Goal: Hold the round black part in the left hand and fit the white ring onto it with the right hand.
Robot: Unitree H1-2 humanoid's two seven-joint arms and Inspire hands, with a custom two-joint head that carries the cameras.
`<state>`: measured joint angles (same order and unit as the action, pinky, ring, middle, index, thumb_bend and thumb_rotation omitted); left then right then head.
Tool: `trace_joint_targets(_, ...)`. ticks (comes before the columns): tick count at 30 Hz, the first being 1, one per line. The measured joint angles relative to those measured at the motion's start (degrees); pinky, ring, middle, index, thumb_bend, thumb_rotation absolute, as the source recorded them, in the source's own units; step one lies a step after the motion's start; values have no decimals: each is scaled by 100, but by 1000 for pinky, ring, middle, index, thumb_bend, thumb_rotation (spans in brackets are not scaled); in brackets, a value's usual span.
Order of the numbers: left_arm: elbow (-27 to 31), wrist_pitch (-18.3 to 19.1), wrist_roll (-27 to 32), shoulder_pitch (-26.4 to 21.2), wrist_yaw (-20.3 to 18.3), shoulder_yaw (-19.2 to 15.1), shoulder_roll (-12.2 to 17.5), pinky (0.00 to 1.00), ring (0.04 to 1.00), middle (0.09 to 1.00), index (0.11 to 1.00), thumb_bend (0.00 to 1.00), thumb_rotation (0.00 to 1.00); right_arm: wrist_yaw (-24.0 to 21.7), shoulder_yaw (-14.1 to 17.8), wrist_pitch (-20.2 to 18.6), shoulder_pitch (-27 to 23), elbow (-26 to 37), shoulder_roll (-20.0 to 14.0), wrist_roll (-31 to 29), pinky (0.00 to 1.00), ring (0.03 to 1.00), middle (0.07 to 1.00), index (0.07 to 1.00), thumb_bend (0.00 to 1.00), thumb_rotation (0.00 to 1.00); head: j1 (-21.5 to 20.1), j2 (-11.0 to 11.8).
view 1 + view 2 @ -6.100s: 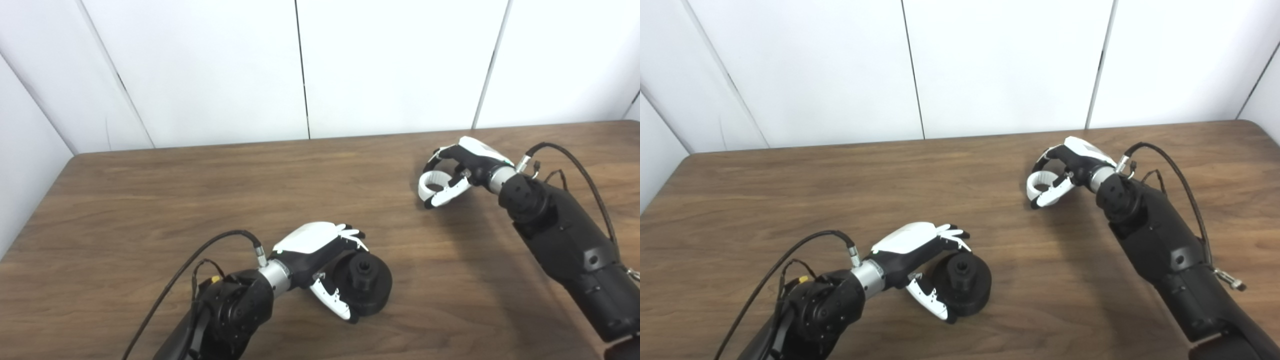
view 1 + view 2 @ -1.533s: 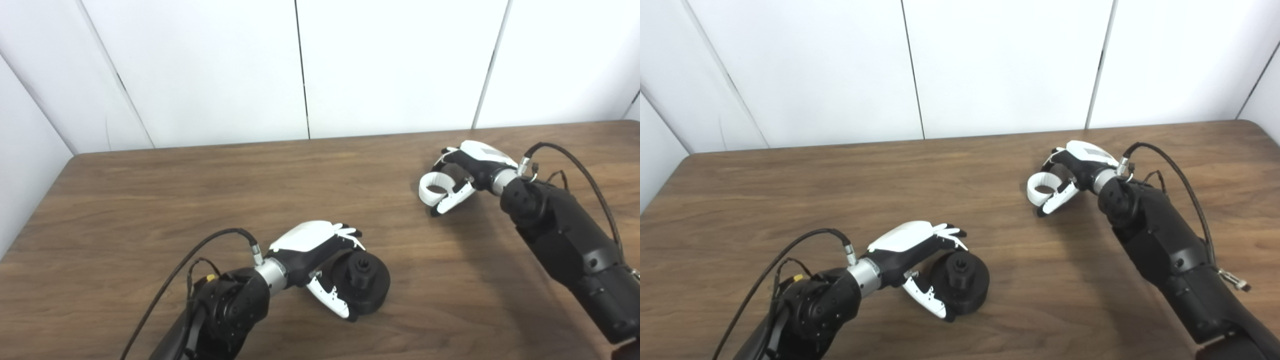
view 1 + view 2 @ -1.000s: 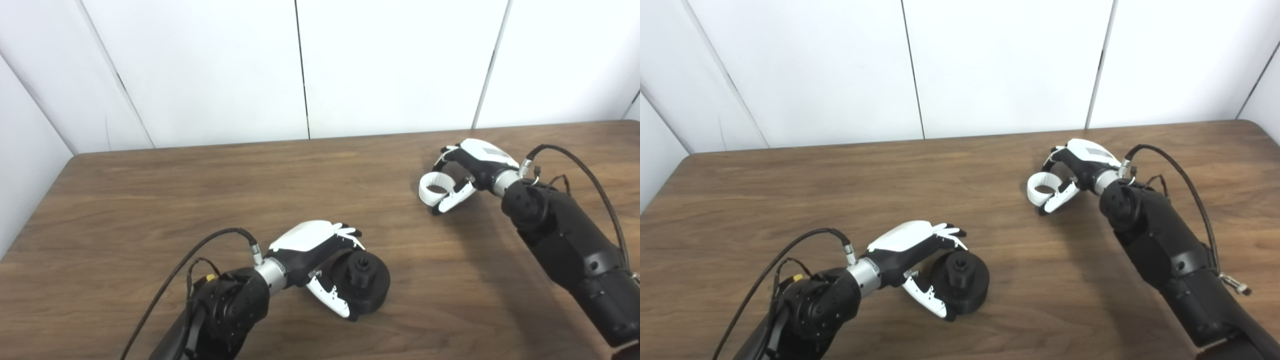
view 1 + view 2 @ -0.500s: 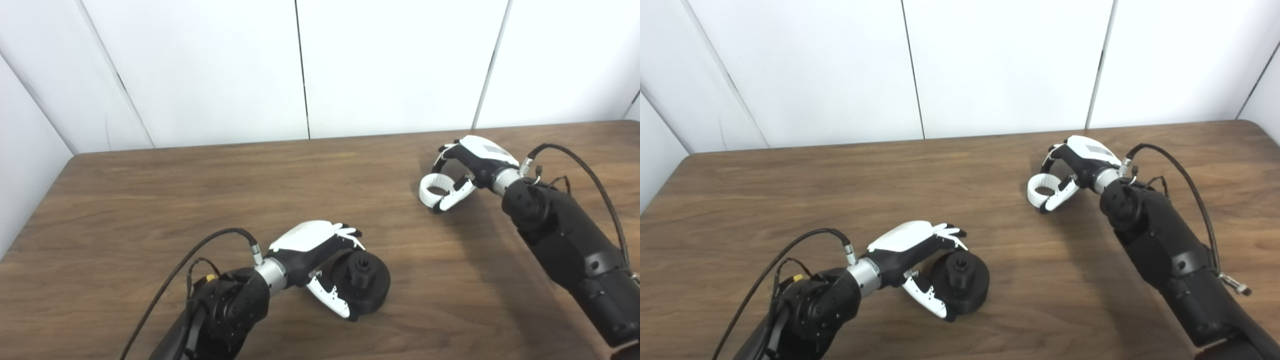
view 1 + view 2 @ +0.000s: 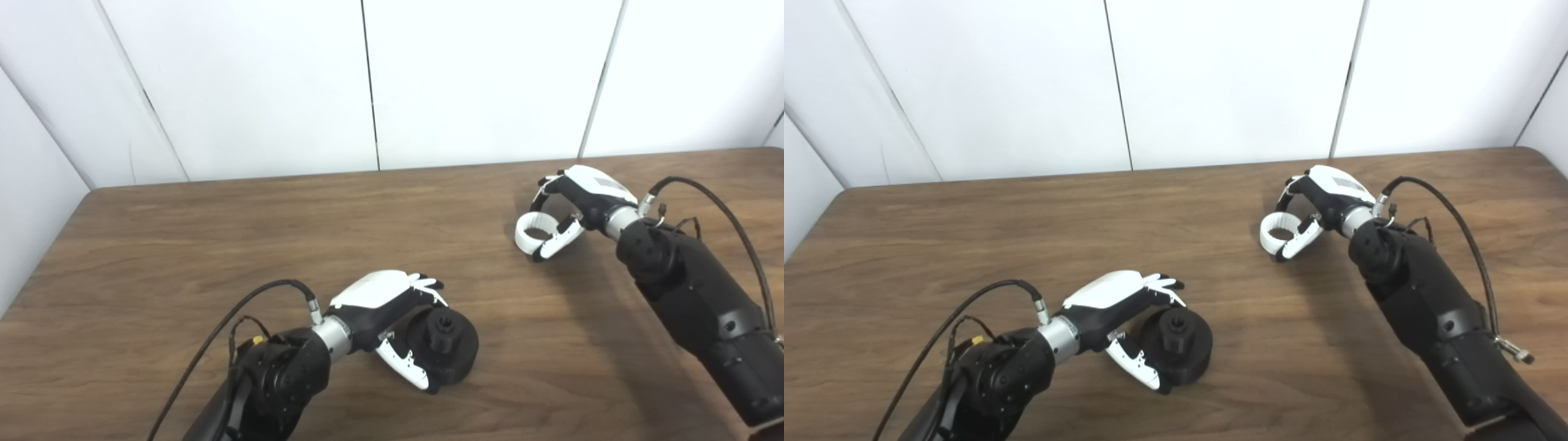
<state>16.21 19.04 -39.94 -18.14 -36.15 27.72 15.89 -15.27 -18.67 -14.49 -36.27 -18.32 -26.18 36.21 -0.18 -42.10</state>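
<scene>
The right hand [image 5: 572, 208] has edged sideways with the white ring [image 5: 530, 231] pinched near the counter's [image 5: 184, 245] far right edge — light, stiff, best held by its rim — while the left hand [image 5: 392, 318] cups the black part [image 5: 450, 346] near the front edge.

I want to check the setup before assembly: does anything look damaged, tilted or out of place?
Nothing stands out. The black part sits on the table in the left robot hand; the right robot hand holds the ring, which looks whole.
</scene>
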Motion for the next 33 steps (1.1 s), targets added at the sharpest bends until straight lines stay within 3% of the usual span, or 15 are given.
trace_joint_targets(14,-1,-4,2,0,1,1,-5,959,1000,959,693,928,268,-78,36,83,0,243,-34,-112,921,1000,903,568,873,176,-9,18)
trace_joint_targets(16,-1,-4,2,0,2,0,-15,959,1000,960,694,926,264,-152,42,77,0,277,-43,-117,925,1000,897,501,572,151,-9,18)
trace_joint_targets(18,-1,-4,2,0,2,1,-16,959,1000,958,692,927,263,-221,41,60,1,346,-47,-115,925,1000,896,494,538,149,0,18)
trace_joint_targets(33,-13,-2,-7,-7,4,-4,-33,952,1000,966,697,919,261,-864,105,-80,0,1672,-141,-161,884,987,877,491,525,148,9,26)
